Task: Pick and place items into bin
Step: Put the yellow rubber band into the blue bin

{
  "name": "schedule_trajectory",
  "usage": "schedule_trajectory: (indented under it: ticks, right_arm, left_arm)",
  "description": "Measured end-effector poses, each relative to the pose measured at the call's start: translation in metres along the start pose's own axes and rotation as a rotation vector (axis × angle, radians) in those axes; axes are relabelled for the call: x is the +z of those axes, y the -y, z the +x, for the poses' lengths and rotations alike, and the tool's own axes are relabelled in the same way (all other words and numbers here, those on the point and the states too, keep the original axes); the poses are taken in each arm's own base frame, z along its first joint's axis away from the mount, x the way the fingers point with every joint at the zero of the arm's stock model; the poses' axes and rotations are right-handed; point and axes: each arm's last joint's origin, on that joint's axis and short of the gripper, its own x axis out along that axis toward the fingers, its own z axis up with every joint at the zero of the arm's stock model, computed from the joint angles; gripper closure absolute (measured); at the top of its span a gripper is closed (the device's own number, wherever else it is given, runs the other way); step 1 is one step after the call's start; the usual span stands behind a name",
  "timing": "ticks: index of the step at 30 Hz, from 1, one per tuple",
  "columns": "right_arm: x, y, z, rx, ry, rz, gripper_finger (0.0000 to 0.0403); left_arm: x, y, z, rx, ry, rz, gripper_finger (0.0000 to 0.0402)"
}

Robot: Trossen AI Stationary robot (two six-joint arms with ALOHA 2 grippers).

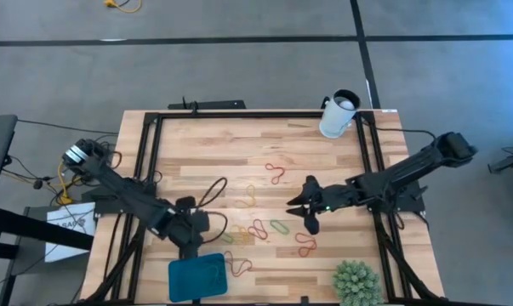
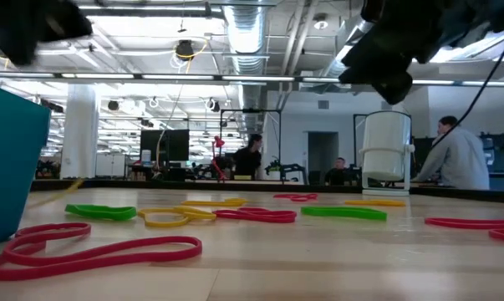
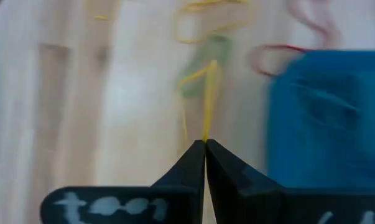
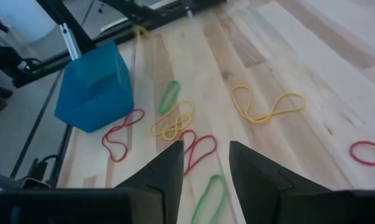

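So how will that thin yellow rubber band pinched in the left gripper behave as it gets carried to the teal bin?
Probably floppy: the thin yellow rubber band trails from the shut left gripper as a limp strand rather than holding its shape. Likely very light, being so thin. It may swing or snag, so lowering it well inside the deep teal rectangular bin seems wise.

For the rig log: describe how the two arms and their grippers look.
Both arms are dark, slim and jointed. The left arm carries a white-ringed part and yellow wiring at its base, with black cable looped beside its wrist. The right arm shows a small green light near its wrist. Each gripper has two black wedge-shaped fingers: left gripper, right gripper. The left wrist bar bears worn white lettering.
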Motion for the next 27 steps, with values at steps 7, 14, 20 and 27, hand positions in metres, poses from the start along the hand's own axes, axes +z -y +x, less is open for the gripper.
schedule_trajectory:
  ticks: [7,14,20,27]
  right_arm:
    - [-0.008,0.001,0.011,-0.016,-0.037,0.066,0.0280]
    - [-0.007,0.000,0.015,-0.007,-0.025,0.085,0.0280]
    - [-0.005,-0.001,0.013,0.002,-0.011,0.089,0.0280]
    - [-0.005,-0.001,0.013,0.006,-0.003,0.091,0.0280]
  left_arm:
    - [-0.012,0.037,-0.035,-0.154,0.030,0.020,0.0401]
    - [-0.039,0.058,-0.043,-0.152,0.072,0.014,0.0401]
    - [-0.041,0.067,-0.059,-0.181,0.153,0.048,0.0401]
    - [-0.033,0.076,-0.078,-0.262,0.220,0.094,0.0401]
